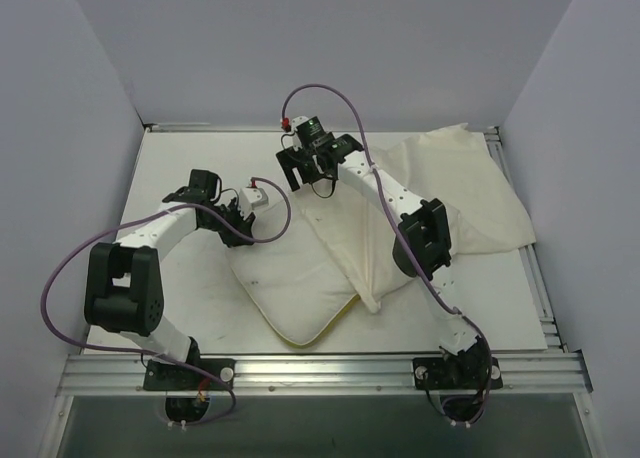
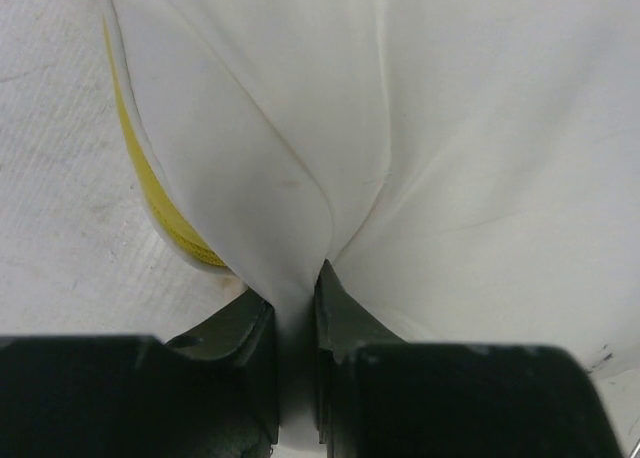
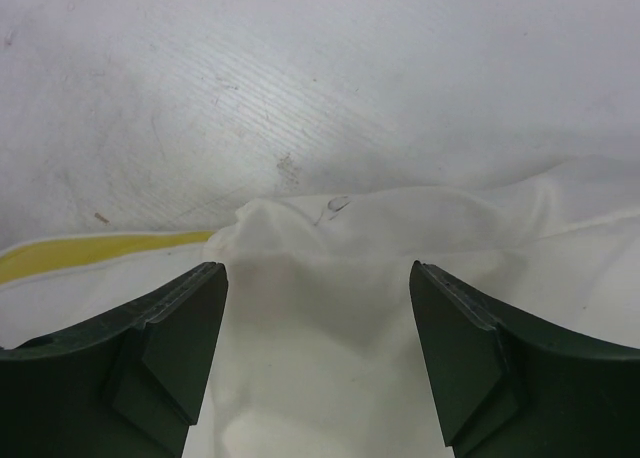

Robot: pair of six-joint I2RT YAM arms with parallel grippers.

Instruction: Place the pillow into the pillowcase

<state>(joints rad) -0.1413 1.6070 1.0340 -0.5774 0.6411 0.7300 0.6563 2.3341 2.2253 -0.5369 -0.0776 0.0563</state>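
The pillow [image 1: 285, 288], plump and white with a yellow band, lies in the middle of the table. The cream pillowcase [image 1: 470, 183] spreads at the right, with one flap lying over the pillow's right side. My left gripper [image 1: 240, 226] is at the pillow's left edge. In the left wrist view it [image 2: 297, 290] is shut on a fold of the pillow [image 2: 300, 128], with the yellow band [image 2: 150, 183] to its left. My right gripper [image 1: 303, 176] hovers at the pillow's far corner. In the right wrist view it [image 3: 318, 278] is open, with a thin pillowcase corner [image 3: 330, 278] between its fingers.
The white table board [image 1: 190, 168] is walled by pale panels at the left, back and right. A metal rail [image 1: 320, 366] runs along the near edge by the arm bases. Purple cables [image 1: 330, 90] loop beside the left arm [image 1: 60, 288] and over the right arm.
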